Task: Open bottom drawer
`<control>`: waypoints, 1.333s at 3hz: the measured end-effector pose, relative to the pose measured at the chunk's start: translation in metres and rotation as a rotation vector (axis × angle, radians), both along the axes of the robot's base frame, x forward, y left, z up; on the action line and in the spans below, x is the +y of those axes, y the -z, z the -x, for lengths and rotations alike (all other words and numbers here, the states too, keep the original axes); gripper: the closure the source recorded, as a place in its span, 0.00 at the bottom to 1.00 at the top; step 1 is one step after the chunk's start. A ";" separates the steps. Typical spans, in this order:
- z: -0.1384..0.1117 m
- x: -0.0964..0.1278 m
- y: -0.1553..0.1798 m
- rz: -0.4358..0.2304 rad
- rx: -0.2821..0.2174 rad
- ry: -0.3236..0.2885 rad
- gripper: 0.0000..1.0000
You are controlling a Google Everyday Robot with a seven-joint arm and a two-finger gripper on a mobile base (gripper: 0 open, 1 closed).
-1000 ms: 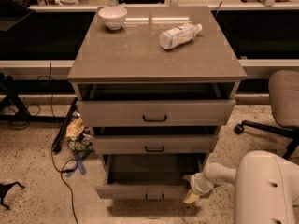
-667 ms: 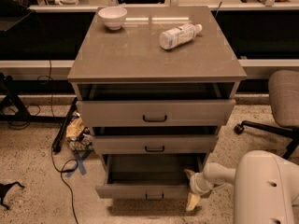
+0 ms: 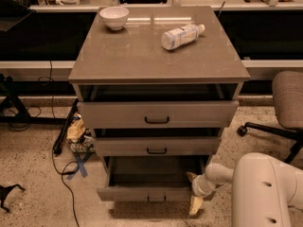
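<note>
Bottom drawer: grey-beige, black bar handle, pulled out, tray exposed; hand at right front corner, fingers spread.

The cabinet top carries a white bowl at its back left corner and a plastic bottle lying on its side toward the back right, the two well apart. On the speckled floor stand the cabinet and a chair base, with crumpled wrappers beside blue tape. The gripper sits low at the right front corner of the bottom drawer
</note>
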State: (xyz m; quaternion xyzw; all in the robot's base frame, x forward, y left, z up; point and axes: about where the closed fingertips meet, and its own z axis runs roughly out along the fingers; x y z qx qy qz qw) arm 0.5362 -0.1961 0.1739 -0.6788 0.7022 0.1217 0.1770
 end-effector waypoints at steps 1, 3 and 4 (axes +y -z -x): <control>0.003 -0.004 0.007 0.008 0.020 0.006 0.17; 0.031 -0.023 0.008 0.016 0.071 0.052 0.63; 0.053 -0.034 0.011 0.012 0.109 0.092 0.94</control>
